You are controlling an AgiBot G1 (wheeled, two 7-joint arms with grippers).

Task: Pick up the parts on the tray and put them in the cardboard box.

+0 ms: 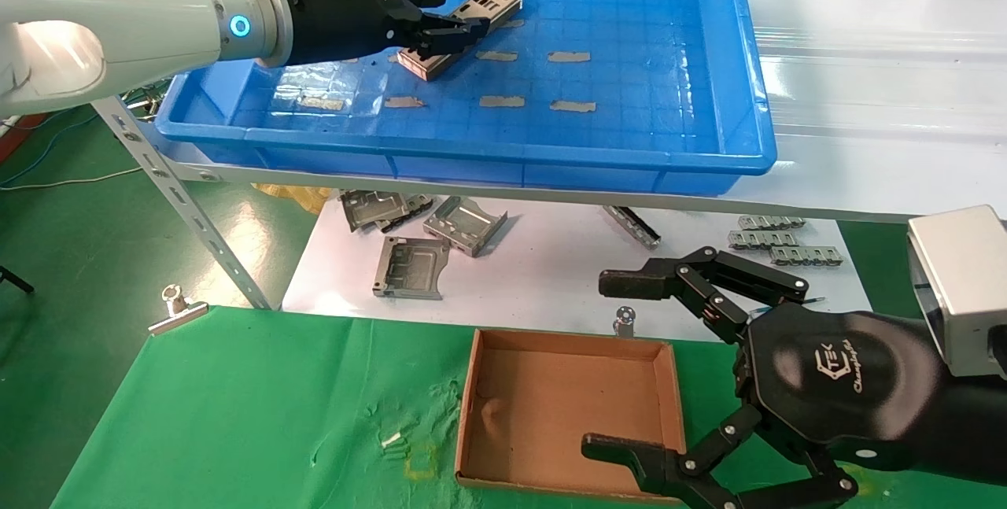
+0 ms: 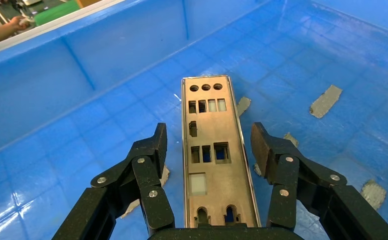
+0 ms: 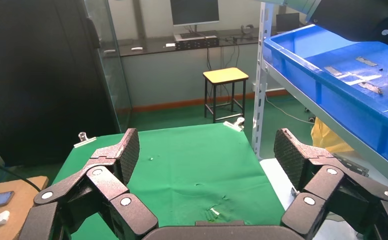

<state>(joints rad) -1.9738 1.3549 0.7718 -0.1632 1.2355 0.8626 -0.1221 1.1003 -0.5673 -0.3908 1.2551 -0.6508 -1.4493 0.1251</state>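
Right gripper (image 1: pixel 625 363) idles open beside the empty cardboard box (image 1: pixel 568 413), while left gripper (image 1: pixel 440 21), fingers spread and not yet touching, straddles the part (image 2: pixel 212 150) in the tray (image 1: pixel 708 84): grasp step, next needs closing, then lifting.

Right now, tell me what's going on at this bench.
The left gripper is down in the blue tray, open, with one fingertip on each side of a long silver part that lies on the tray floor. It has not closed on the part. The right gripper sits open beside the cardboard box on the green cloth, and the box has no parts in it. Boxy metal brackets lie on the white sheet below the tray, untouched.
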